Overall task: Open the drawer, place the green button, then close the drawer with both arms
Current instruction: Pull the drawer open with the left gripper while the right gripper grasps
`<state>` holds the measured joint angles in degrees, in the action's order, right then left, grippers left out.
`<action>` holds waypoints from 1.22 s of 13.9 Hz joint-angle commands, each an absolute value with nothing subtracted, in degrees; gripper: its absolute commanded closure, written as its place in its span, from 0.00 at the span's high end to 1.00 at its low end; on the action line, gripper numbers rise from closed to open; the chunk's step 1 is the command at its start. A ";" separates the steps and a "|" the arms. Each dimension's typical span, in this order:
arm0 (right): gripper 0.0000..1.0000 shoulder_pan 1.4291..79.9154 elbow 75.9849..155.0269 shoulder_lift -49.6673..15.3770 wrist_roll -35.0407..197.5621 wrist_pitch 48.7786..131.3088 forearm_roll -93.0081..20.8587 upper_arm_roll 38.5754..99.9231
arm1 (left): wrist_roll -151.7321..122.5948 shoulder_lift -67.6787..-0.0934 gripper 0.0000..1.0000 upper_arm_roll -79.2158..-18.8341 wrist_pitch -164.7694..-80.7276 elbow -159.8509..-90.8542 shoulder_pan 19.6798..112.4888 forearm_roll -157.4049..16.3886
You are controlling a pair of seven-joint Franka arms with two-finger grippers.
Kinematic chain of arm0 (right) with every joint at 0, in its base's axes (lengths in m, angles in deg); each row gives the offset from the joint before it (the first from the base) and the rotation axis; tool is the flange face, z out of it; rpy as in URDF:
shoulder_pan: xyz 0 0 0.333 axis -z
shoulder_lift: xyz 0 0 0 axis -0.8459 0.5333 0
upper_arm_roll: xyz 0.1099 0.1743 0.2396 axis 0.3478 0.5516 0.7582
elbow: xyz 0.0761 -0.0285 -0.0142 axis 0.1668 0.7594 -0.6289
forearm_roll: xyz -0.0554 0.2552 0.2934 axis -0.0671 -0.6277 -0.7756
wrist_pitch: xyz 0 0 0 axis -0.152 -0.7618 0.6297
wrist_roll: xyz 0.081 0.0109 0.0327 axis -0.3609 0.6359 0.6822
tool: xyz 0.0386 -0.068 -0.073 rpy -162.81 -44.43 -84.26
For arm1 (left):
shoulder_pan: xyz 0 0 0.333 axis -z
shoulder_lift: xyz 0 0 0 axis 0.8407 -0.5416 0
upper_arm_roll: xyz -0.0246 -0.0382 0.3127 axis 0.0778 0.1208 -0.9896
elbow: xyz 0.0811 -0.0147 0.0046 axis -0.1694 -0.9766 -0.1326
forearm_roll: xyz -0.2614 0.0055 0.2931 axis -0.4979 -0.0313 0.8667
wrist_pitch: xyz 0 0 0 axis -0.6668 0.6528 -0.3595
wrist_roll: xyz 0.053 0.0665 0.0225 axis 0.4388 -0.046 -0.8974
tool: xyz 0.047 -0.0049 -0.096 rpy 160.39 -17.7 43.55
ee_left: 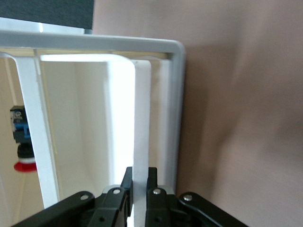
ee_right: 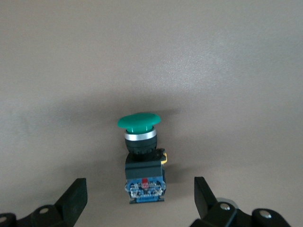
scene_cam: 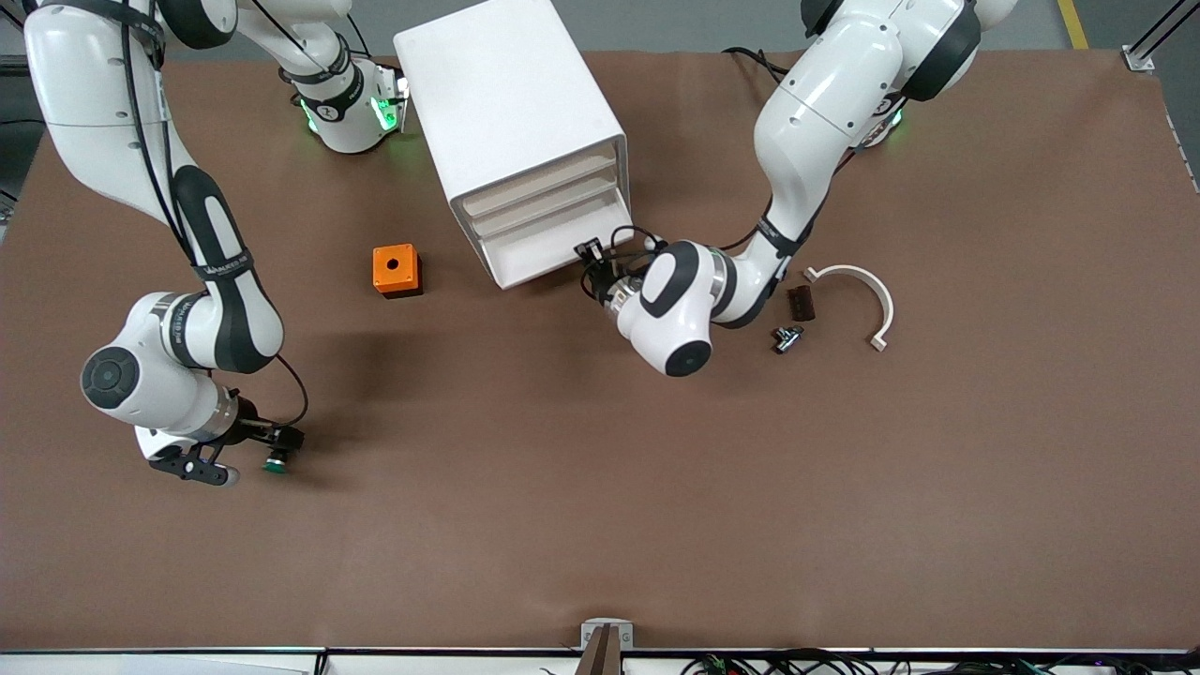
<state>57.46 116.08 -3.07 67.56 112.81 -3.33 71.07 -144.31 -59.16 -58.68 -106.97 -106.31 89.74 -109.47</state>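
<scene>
The left gripper (ee_left: 139, 189) has its jaws clenched on the front edge of the lowest drawer (scene_cam: 553, 255) of the cabinet (scene_cam: 511, 122); pull straight out, level, without twisting. The right gripper (ee_right: 140, 198), jaws released, brackets the green push button (ee_right: 140, 151) lying on the desk (scene_cam: 656, 487); close squarely on its dark body.

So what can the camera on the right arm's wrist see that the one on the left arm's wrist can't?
Only the right wrist view shows the small push button with the round green cap, lying on the table between the open right gripper.

Only the left wrist view shows the boxy white cabinet and the left gripper shut on the pale front of a white tray drawer, plus a red-capped part inside.

Both show the brown table.
</scene>
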 commanded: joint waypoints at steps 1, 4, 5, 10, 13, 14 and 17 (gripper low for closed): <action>1.00 57.24 115.71 -1.85 66.74 114.69 -3.97 71.09 | -140.59 -59.68 0.04 -61.55 -108.15 -103.25 88.60 -110.12; 1.00 57.07 115.45 -0.80 66.74 115.66 -4.24 71.09 | -133.12 -60.12 0.16 -61.55 -109.99 -102.98 86.39 -110.38; 1.00 56.98 115.45 -0.36 66.74 116.01 -4.24 71.09 | -132.75 -60.38 0.24 -61.55 -110.96 -102.98 86.39 -110.38; 0.55 56.80 115.54 0.08 66.74 115.67 -4.24 71.09 | -133.18 -59.77 0.99 -61.55 -110.97 -102.98 84.90 -110.12; 0.07 56.63 115.45 -0.18 66.82 115.40 -4.24 71.09 | -132.83 -58.72 0.99 -64.00 -110.79 -100.53 84.02 -109.60; 0.03 56.37 115.45 -0.35 66.82 115.05 -4.33 71.09 | -132.83 -58.02 0.99 -65.49 -110.70 -99.91 83.93 -108.81; 0.00 54.79 114.57 -4.29 61.22 106.39 -4.33 71.18 | -132.83 -55.99 0.99 -70.07 -110.70 -99.12 83.93 -103.63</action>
<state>56.24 114.95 -0.47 65.07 112.08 -3.62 71.15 -133.46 -57.86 -68.09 -111.26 -98.86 83.85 -106.50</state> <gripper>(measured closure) 0.586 0.004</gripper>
